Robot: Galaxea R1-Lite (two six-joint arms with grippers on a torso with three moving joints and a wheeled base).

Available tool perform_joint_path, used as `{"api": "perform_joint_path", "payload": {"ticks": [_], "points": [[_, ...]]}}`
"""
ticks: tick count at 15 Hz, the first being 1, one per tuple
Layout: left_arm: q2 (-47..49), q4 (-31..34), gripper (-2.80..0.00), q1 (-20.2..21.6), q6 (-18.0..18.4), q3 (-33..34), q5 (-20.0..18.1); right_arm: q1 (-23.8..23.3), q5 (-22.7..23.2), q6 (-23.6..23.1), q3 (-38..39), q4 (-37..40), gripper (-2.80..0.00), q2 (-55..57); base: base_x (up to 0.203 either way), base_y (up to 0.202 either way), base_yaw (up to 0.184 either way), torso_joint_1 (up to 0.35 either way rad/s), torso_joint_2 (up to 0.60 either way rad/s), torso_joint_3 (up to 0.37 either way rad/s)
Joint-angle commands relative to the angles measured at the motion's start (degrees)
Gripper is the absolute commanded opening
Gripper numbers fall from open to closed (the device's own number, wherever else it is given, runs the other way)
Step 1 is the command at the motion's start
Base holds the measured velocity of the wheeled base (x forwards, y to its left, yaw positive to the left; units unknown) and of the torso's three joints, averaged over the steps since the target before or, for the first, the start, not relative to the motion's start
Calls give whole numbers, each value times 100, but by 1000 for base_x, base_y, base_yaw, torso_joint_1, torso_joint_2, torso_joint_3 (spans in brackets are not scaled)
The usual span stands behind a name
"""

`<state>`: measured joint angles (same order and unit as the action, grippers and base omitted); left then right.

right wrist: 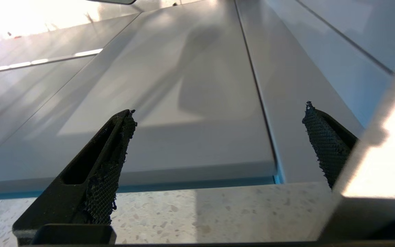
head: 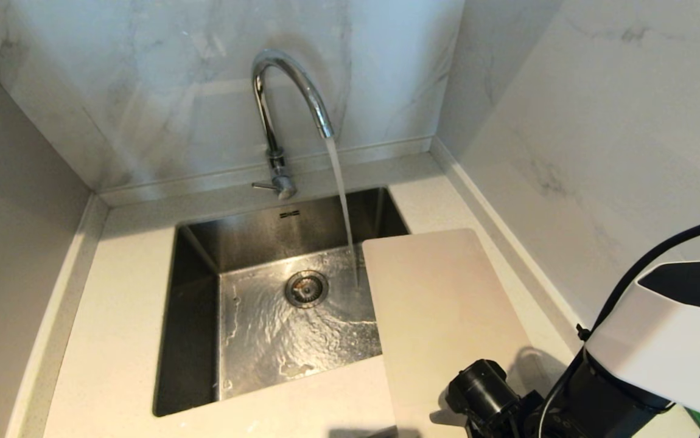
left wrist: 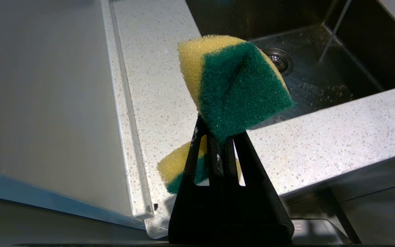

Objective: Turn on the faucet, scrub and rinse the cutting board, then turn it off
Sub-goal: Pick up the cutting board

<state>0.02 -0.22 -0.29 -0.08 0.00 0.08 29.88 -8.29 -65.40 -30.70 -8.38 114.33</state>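
Under the tall chrome gooseneck faucet (head: 277, 109), a stream of water (head: 343, 201) runs down into the square stainless-steel sink (head: 195, 292), landing near its round drain (head: 306, 288) and spreading over the wet floor of the basin. At the faucet's base a small thin lever (head: 263, 186) sticks out to the side. The thin off-white rectangular plastic cutting board (head: 441, 316) lies flat on the pale speckled stone surface (head: 119, 316) at the sink's right edge, one long side reaching out over the basin, its far corner just beside the falling water.

The right gripper (right wrist: 218, 137) sits low at the near right corner, close to the board's near end; its black fingers (right wrist: 113, 151) stand wide apart with nothing between them, facing pale flat panels above the speckled edge. The left gripper (left wrist: 219, 144) hangs over the surface beside the sink, fingers pressed together on a folded yellow-and-green scrubbing sponge (left wrist: 235, 82). White marble-patterned walls (head: 569, 121) enclose the corner.
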Motion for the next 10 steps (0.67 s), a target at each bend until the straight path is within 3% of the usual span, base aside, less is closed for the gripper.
{"api": "perform_joint_path", "payload": {"ticks": [1, 10], "points": [[-20, -4, -280, -1, -1, 0, 1, 35, -6, -130, 11, 12, 0, 46, 0, 0, 0, 0, 0, 0], [-12, -4, -280, 3, 6, 1, 1, 53, -41, -219, 29, -14, 0, 178, 0, 0, 0, 0, 0, 0]]}}
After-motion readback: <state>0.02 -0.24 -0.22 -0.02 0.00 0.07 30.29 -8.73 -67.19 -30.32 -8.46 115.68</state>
